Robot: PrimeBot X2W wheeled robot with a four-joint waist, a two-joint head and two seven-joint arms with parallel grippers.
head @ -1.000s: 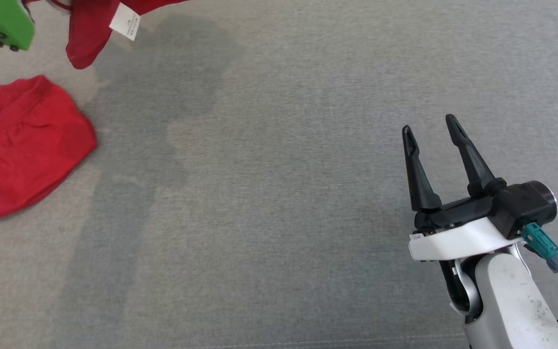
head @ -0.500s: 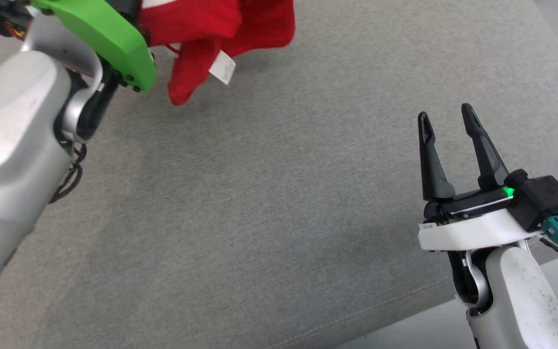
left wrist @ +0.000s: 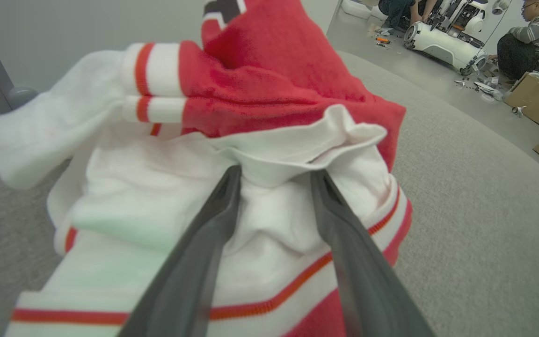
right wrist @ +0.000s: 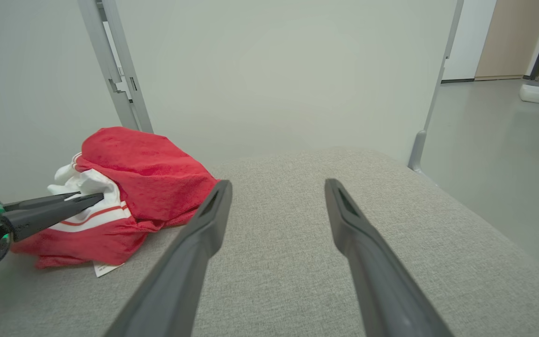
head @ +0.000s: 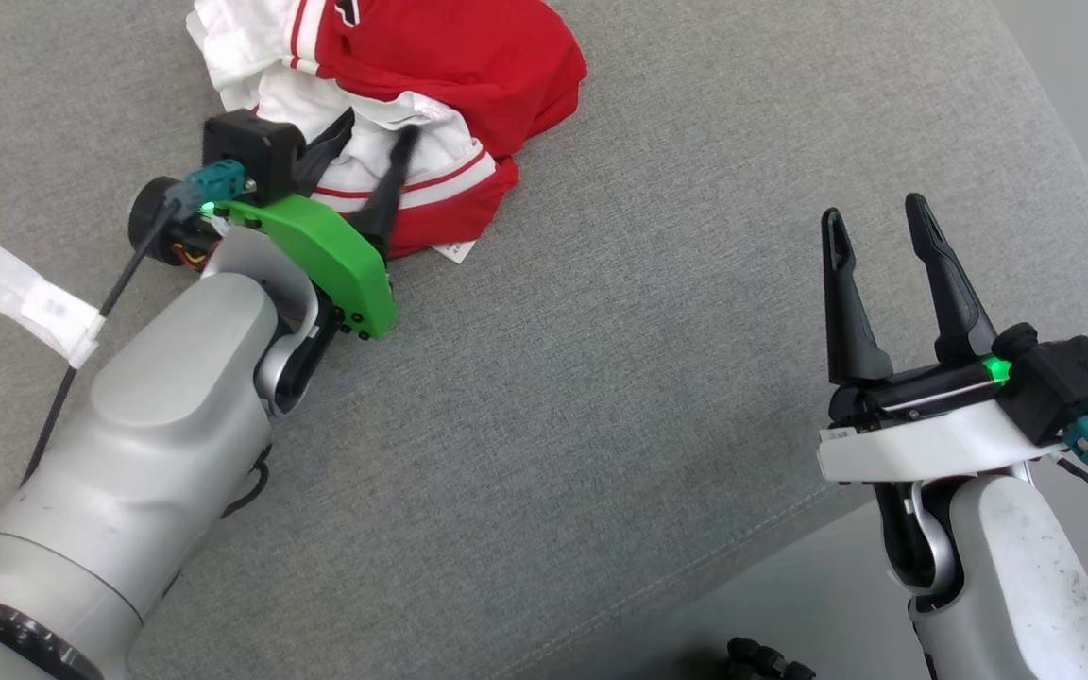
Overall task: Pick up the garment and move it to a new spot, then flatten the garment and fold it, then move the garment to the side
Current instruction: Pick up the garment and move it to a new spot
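The garment (head: 468,66), red with white panels and red stripes, lies crumpled in a heap on the grey cushion (head: 601,378) at the far left. My left gripper (head: 379,125) rests on its white part with the jaws apart. In the left wrist view the two tips (left wrist: 276,173) sit just under a white fold of the garment (left wrist: 269,93), with cloth bulging between the fingers but not pinched. My right gripper (head: 872,210) hovers open over bare cushion at the right, well clear of the cloth. The right wrist view shows the garment (right wrist: 143,173) to the left of the right gripper (right wrist: 277,183).
The cushion's rounded edge (head: 1073,189) runs close by the right arm, with floor beyond it. A white paper tag (head: 15,288) hangs on the left arm's cable. A person (left wrist: 527,42) sits on the floor far off beside cardboard boxes (left wrist: 538,98). A metal post (right wrist: 115,70) stands behind the heap.
The camera has swung. The garment, hanging from my shut left gripper before, now lies heaped on the cushion, and the left jaws have opened. The right gripper stays open.
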